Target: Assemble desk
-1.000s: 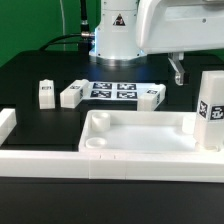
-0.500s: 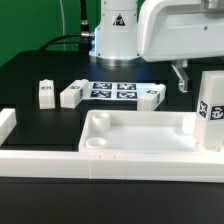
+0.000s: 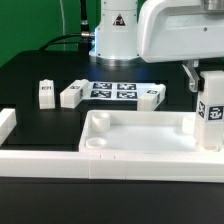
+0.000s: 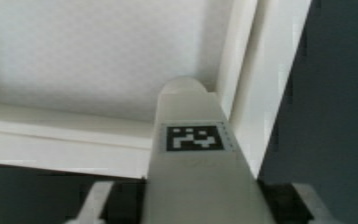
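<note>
Desk top: matte white plastic, a shallow rectangular tray with a round socket in its corner at the exterior view's left. It sits near-centre on the black table. Leg: white square bar with a black-and-white tag, standing upright at the tray's end at the exterior view's right, long axis vertical. Gripper straddles the leg's top, with a finger on each side. The pads grip the bar. Three loose legs sit at the back by the marker board.
</note>
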`<state>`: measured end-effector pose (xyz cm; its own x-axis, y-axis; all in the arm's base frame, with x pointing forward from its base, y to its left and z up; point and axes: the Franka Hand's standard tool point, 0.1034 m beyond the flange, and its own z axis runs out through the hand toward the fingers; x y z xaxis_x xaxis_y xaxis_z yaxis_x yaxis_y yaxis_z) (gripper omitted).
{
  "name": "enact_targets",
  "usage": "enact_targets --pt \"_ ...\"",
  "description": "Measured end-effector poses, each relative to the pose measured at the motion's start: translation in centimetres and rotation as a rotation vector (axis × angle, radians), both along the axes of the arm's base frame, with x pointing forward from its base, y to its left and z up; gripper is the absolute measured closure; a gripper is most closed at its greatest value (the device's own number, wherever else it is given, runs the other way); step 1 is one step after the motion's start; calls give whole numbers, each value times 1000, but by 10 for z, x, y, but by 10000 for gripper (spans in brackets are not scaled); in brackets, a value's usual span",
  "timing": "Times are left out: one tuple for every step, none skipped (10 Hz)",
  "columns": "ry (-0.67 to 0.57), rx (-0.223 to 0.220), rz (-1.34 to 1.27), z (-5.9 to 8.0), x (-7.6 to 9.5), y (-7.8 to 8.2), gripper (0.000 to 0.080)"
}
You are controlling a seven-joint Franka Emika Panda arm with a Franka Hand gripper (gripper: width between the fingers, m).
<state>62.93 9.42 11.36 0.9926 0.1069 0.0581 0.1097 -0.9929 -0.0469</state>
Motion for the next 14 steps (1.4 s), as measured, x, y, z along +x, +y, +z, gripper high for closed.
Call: enact_targets --pt "-2 7 -30 -1 0 0 511" --pt "-9 26 -107 -1 1 -1 511" --pt "-7 43 -233 -1 0 1 511" --pt "2 57 -341 -1 0 4 509" --pt "7 62 -406 -1 -1 6 509" --pt "15 70 -508 -1 -1 6 509" --pt "23 82 -590 -1 -1 6 509" --pt "34 97 -677 -1 -1 6 509" --pt "41 100 -732 -1 -1 7 509" --pt "50 104 -833 -2 -1 9 509" --pt "56 108 -905 -2 -1 10 509" --pt "62 115 -967 -2 -1 10 509" --pt "72 124 -1030 -1 -1 11 509" --pt "80 130 -1094 -1 -1 12 509"
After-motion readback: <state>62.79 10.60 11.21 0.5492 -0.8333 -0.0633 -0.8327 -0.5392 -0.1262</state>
